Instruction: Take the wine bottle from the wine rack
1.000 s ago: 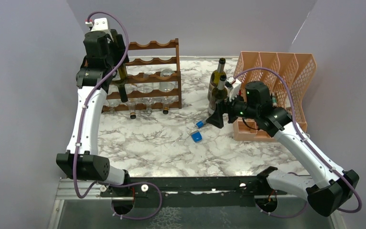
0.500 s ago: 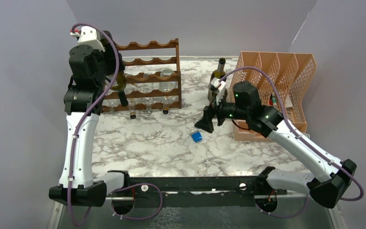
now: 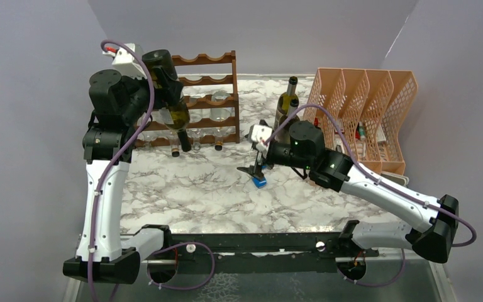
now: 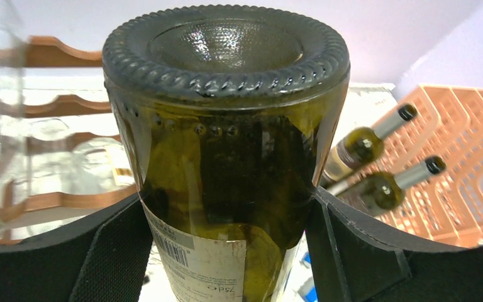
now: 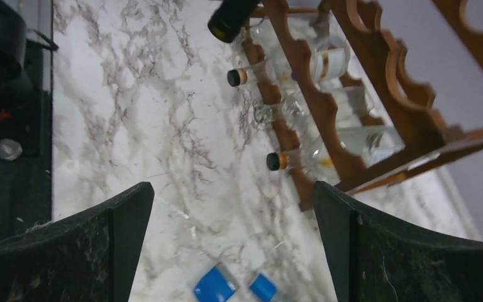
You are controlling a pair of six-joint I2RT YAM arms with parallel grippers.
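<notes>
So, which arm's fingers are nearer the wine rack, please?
Left. The left fingers hold the wine bottle right by the wine rack; the right fingers hover farther off, over the blue pieces.

One white label (image 4: 204,267) on the wine bottle (image 4: 226,145), at 6 o'clock in my left wrist view; I see a barcode (image 4: 173,257); print beneath it unreadable.

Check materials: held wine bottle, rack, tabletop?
Wine bottle: dark olive glass, glossy, translucent, knurled base ring. Wine rack: reddish-brown wood, apparently stained, satin. Tabletop: white grey-veined marble look, possibly a printed laminate.
</notes>
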